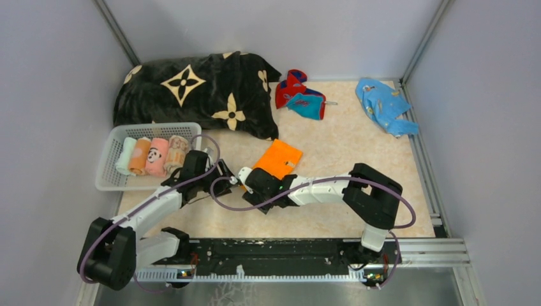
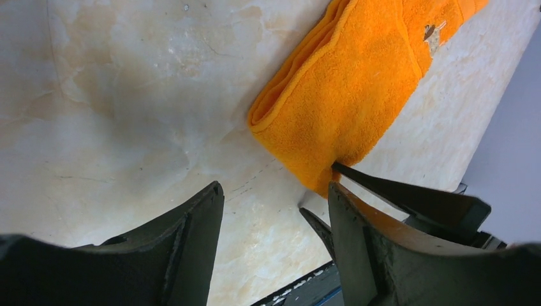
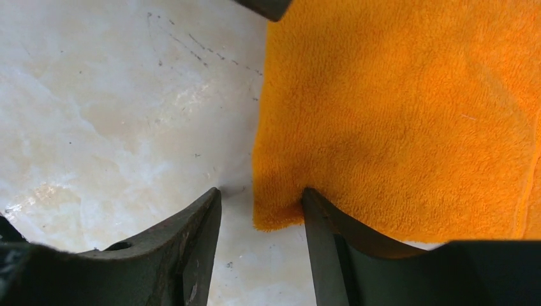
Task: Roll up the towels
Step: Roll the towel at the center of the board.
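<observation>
Orange towel lies folded flat on the marbled table, its pile thick and plush. Its doubled edge is turned toward my left pincer, just ahead and to the right of the fingers. That pincer hangs spread and holds nothing, with bare table in its gap. My right pincer is spread too, straddling the towel's near corner. The corner pokes into the gap and the right-hand finger rests against the cloth, though I cannot tell how firmly. Four rolls sit in a white basket, off to the left of my left pincer.
</observation>
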Action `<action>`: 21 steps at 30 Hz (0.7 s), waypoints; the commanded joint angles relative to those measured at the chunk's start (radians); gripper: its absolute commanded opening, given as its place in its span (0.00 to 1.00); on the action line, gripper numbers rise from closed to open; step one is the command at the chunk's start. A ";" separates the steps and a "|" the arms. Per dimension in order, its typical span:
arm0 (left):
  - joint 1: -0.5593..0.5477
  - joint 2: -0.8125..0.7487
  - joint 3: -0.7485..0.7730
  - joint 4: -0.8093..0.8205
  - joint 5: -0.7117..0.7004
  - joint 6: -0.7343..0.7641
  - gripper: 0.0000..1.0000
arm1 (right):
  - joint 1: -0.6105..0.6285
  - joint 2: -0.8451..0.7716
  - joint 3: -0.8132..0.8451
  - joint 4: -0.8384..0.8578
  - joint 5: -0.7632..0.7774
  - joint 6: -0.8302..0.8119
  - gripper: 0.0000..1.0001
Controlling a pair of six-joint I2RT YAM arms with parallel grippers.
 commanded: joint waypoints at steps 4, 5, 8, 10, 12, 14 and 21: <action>0.005 0.030 -0.009 0.043 0.018 -0.016 0.66 | 0.036 0.051 0.021 -0.040 0.108 -0.027 0.45; 0.003 0.036 -0.008 0.043 0.019 -0.016 0.66 | 0.036 0.052 0.010 -0.033 0.114 -0.017 0.44; 0.002 0.049 -0.012 0.043 0.020 -0.017 0.66 | 0.036 0.052 -0.019 -0.012 0.129 0.000 0.39; 0.002 0.053 -0.016 0.042 0.018 -0.020 0.66 | 0.036 0.052 -0.026 -0.008 0.130 0.006 0.32; 0.001 0.058 -0.020 0.045 0.020 -0.031 0.66 | 0.035 0.043 -0.033 -0.001 0.108 0.021 0.19; -0.002 0.067 -0.022 0.050 0.025 -0.044 0.66 | 0.033 0.022 -0.044 0.029 0.048 0.040 0.09; -0.050 0.105 -0.019 0.064 -0.007 -0.136 0.66 | -0.042 -0.071 -0.122 0.201 -0.195 0.171 0.00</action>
